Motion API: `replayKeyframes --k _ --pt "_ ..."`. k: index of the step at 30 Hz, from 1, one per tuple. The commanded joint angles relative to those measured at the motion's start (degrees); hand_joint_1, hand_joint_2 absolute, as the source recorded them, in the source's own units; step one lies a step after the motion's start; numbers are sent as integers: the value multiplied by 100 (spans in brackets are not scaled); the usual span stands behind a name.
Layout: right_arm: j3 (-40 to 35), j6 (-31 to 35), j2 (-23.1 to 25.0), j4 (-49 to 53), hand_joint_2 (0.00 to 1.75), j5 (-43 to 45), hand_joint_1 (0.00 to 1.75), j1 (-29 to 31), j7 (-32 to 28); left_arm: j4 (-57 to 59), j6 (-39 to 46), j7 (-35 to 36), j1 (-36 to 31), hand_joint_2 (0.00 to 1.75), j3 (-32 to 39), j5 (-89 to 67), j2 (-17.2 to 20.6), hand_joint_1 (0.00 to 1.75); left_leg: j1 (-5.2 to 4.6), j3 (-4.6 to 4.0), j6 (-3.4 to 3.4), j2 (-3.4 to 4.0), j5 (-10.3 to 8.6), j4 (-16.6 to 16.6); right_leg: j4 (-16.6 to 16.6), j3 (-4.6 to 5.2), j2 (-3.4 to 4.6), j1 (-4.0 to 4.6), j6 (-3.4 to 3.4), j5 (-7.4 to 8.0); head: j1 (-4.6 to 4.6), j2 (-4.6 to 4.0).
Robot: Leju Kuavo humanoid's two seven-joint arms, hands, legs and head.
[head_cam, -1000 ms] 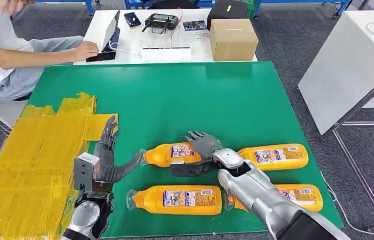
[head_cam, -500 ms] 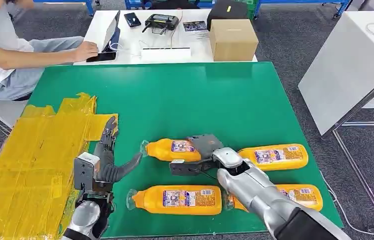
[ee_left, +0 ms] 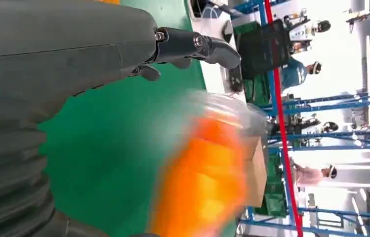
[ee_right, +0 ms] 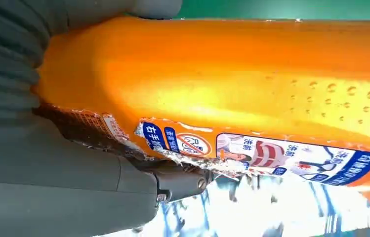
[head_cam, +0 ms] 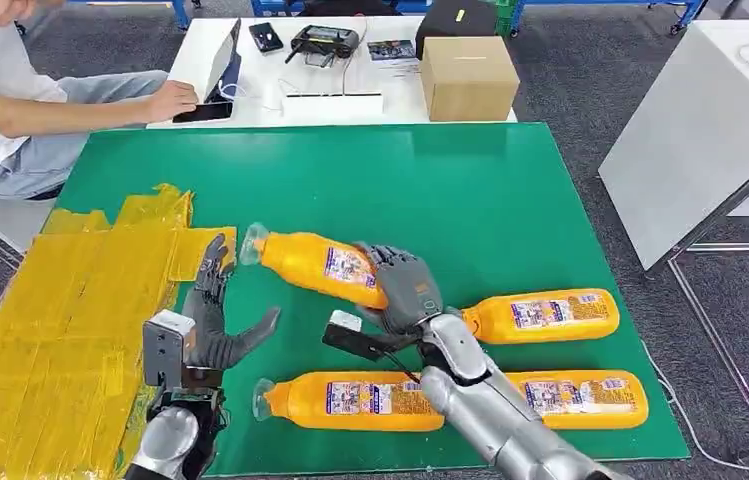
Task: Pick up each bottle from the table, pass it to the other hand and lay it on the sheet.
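Observation:
My right hand (head_cam: pixel 402 290) grips an orange bottle (head_cam: pixel 312 264) by its base, lifted above the green table (head_cam: pixel 470 190) with its clear cap pointing left. The right wrist view shows that bottle (ee_right: pixel 252 84) close up, its label (ee_right: pixel 262 153) against my fingers. My left hand (head_cam: pixel 212 322) is open near the yellow sheet (head_cam: pixel 60 320), fingers spread and apart from the bottle. In the left wrist view the bottle (ee_left: pixel 207 177) is an orange blur beyond my fingertips (ee_left: pixel 207 47). Three more orange bottles lie on the table: one at the right (head_cam: pixel 540 313), one at the front (head_cam: pixel 355 398), one at the front right (head_cam: pixel 575 395).
A person (head_cam: pixel 20 110) sits at the far left by a white table (head_cam: pixel 290 70) with a laptop, phone, controller and cardboard box (head_cam: pixel 467 76). Another white table (head_cam: pixel 700 130) stands to the right.
My right hand has closed on the bottle and lifted it off the table, carrying it left toward my left hand. The left hand has stayed in place, open.

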State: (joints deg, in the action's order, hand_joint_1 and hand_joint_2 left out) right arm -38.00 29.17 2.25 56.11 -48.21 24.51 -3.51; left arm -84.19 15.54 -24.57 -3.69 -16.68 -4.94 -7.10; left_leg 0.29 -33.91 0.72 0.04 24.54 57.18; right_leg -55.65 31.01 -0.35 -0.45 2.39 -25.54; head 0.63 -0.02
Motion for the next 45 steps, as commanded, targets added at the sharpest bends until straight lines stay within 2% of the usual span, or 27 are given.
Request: replayKeyframes --k 1,3,5,14,16,18,21,29,30,31,36,43,44,45 --pt "1268 604 231 1443 175 1246 175 -847 -1262 160 132 65 -218 175 -280 -154 172 0 5 17 -1 -3 8 0 5 -21 1 5 -5 -6 0 0" --pt "1491 622 333 1797 175 1844 175 -1121 -1757 187 129 87 -339 175 -449 -224 260 0 1 3 -2 -19 1 0 0 -9 -17 1 -5 -7 -2 0" --pt "1530 587 370 1935 175 2020 175 -1245 -1910 130 108 109 -385 175 -555 -231 294 0 1 5 -3 -16 2 0 1 -9 -15 1 -6 -7 0 0" --pt "1510 558 405 1855 175 2027 175 -1257 -1915 10 75 165 -380 175 -639 -188 288 0 4 25 -4 -2 11 -1 5 -25 2 4 -8 -9 0 0" --pt "1514 533 401 1824 175 2034 175 -1234 -1912 15 31 192 -375 175 -649 -135 305 0 0 8 -1 -2 2 -2 3 -7 -2 1 -3 -3 0 0" --pt "1456 219 415 1777 175 2251 175 -1220 -1965 -34 -219 246 -426 175 -760 41 374 0 6 26 -2 3 11 -1 7 -26 5 6 -7 -7 -2 0" --pt "1266 -224 426 1736 175 2503 175 -1230 -2152 -77 -491 319 -518 175 -856 261 420 0 2 7 -1 0 2 -1 3 -7 0 2 -3 -1 -2 0" --pt "732 -509 429 1229 175 2287 175 -1170 -2197 -274 -652 323 -567 175 -979 422 476 0 2 15 -2 6 4 -4 6 -12 6 2 -4 -2 0 0" --pt "691 -534 436 1144 175 2263 175 -1154 -2191 -277 -684 324 -566 175 -981 456 483 0 9 43 -6 9 16 -7 14 -42 13 10 -12 -9 0 0" --pt "630 -579 443 1040 175 2234 175 -1133 -2180 -270 -712 326 -567 175 -976 490 487 0 4 21 -2 8 6 -7 10 -20 8 4 -5 -2 0 0" --pt "340 -569 493 747 175 1913 175 -1067 -2106 -235 -789 315 -579 175 -971 554 472 0 4 19 -2 8 4 -7 9 -17 9 4 -5 -1 -2 0" --pt "299 -567 503 712 175 1874 175 -1058 -2086 -225 -798 312 -583 175 -976 560 465 0 1 9 -1 7 2 -4 5 -7 7 1 -3 0 -2 0" --pt "279 -608 492 696 175 1875 175 -1041 -2079 -215 -812 305 -588 175 -980 569 461 0 9 36 -3 13 13 -6 13 -35 16 9 -9 -5 0 0" --pt "265 -614 491 681 175 1853 175 -1035 -2062 -210 -818 303 -589 175 -981 573 459 0 2 17 -1 9 5 -6 7 -16 9 2 -4 -1 0 0"
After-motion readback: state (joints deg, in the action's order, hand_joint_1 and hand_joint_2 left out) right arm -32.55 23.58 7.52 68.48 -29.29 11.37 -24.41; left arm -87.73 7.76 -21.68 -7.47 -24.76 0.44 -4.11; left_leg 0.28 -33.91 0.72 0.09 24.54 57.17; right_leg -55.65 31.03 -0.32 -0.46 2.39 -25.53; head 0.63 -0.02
